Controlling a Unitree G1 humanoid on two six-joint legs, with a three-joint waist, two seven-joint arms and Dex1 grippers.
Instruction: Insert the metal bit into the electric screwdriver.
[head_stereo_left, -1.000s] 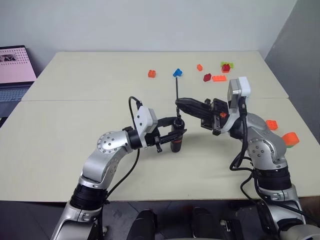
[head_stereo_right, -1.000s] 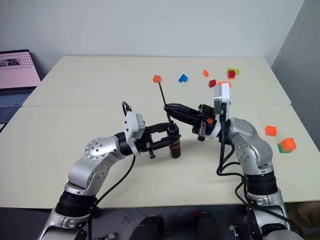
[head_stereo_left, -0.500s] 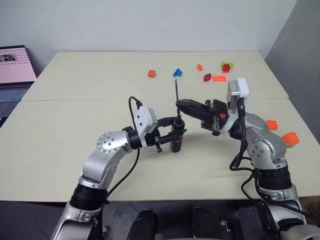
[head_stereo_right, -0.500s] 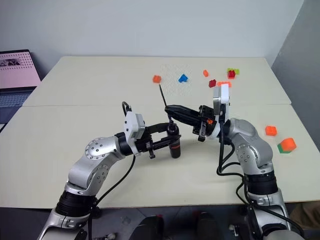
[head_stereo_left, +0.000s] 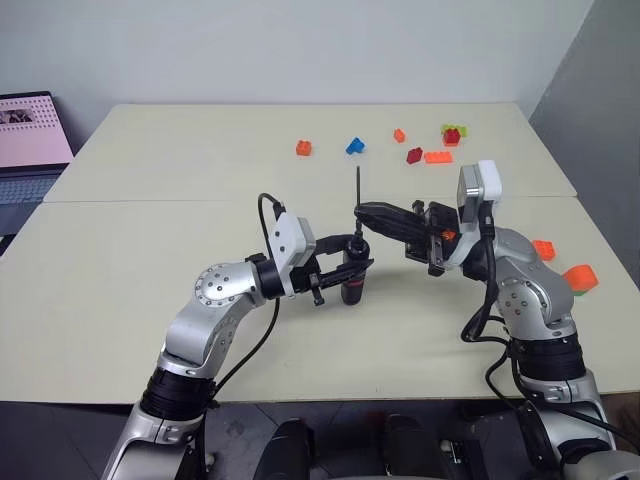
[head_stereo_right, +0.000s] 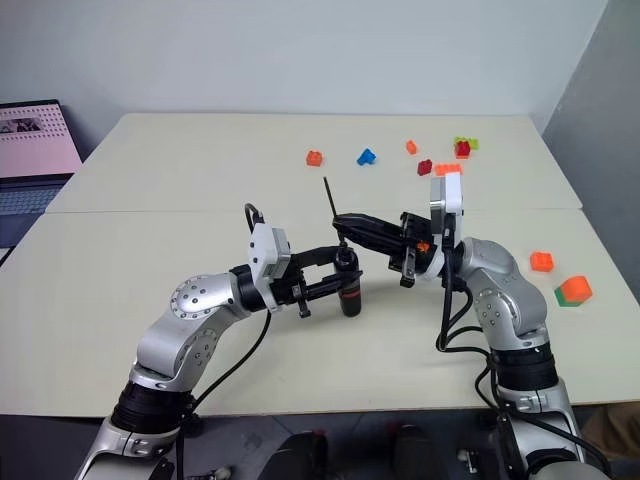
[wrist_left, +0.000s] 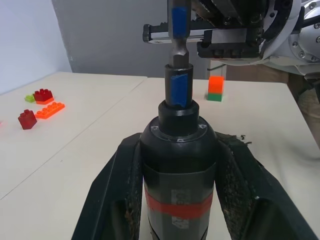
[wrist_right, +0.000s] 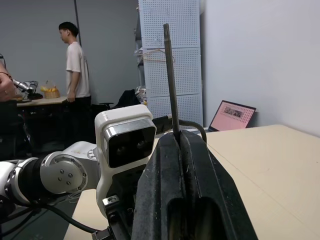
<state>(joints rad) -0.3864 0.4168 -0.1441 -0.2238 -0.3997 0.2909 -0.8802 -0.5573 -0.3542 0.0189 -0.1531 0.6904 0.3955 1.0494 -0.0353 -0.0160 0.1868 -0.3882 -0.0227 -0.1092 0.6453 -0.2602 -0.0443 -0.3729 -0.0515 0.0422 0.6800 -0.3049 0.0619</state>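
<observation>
At frame centre: electric screwdriver (head_stereo_left: 353, 281) upright, pinched in left gripper (head_stereo_left: 352, 268). Just above it: metal bit (head_stereo_left: 358, 190), near vertical, pinched by right gripper (head_stereo_left: 362, 211), lower end in the screwdriver's socket. Upper right: toy bricks (head_stereo_left: 437, 156) on table (head_stereo_left: 150, 250).

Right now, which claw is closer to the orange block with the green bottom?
The right claw is nearer, though its arm stands between it and the orange block. The left claw, shut on the electric screwdriver, sits farther away.

Matt black screwdriver (wrist_left: 178, 170); bit (wrist_right: 170, 75) probably metal
</observation>
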